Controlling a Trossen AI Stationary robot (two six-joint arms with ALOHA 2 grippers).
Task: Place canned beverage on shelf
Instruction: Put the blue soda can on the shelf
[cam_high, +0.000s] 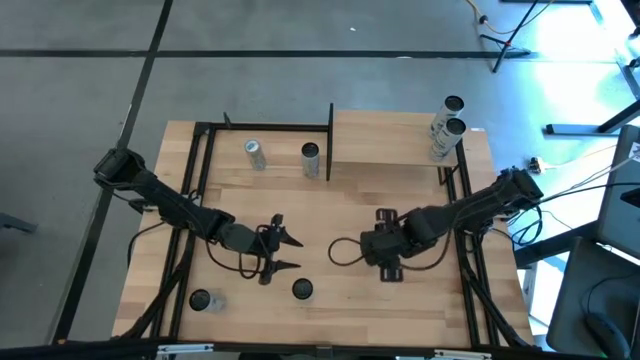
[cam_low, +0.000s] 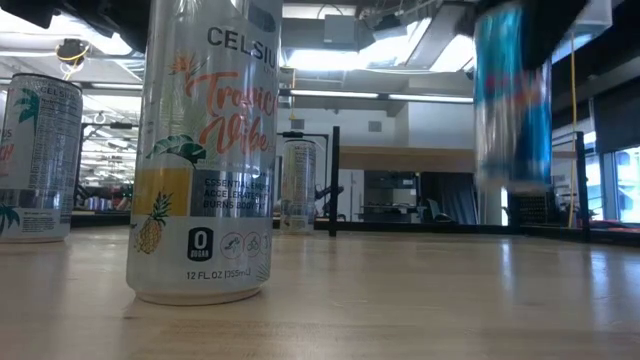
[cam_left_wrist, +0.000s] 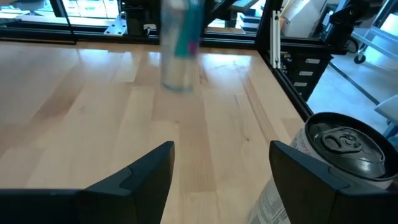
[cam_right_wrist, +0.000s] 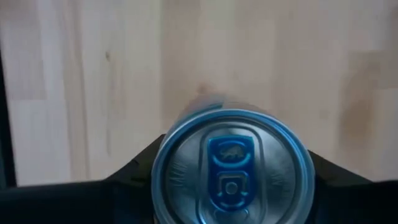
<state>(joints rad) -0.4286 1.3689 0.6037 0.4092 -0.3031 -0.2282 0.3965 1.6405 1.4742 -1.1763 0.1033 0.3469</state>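
My right gripper is shut on a blue can at the table's middle right, in front of the shelf. The can shows lifted and blurred in the low view. The shelf is a raised light-wood board at the far right; two cans stand on its right end. My left gripper is open and empty at the table's middle left, beside a standing can. My right gripper pinches the blue can between its two fingers, one on each side of the can's wall just below the top rim. The fingers come from above, pointing down. The can hangs upright, its bottom clear of the table.
Two cans stand on the table at the far middle, left of the shelf. Two more stand near the front edge; the latter fills the low view. A black frame runs round the table.
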